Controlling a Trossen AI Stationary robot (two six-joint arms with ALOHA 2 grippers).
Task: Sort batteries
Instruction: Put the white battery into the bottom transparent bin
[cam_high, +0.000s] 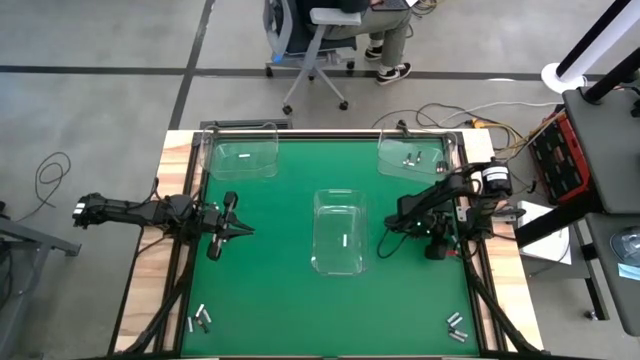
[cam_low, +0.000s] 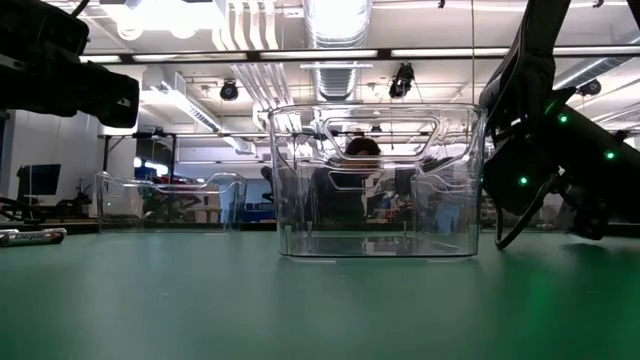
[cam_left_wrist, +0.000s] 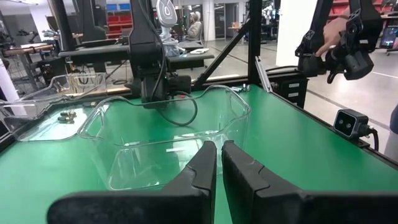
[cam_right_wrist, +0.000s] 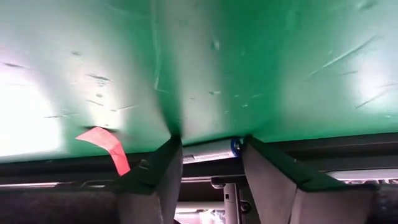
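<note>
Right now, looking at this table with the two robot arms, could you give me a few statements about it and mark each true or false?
1. Three clear bins stand on the green table. True.
2. The middle bin holds one battery. True.
3. The left gripper is wide open. False: its fingers are shut together.
4. The right gripper holds a battery between its fingers. True.
5. The far right bin is empty. False: a few batteries lie in it.
6. No loose batteries remain on the table. False: small groups lie at both near corners.

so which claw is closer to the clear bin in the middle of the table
Left. The left claw sits nearer the middle bin on its left side; the right claw is farther off by the table's right edge.
</note>
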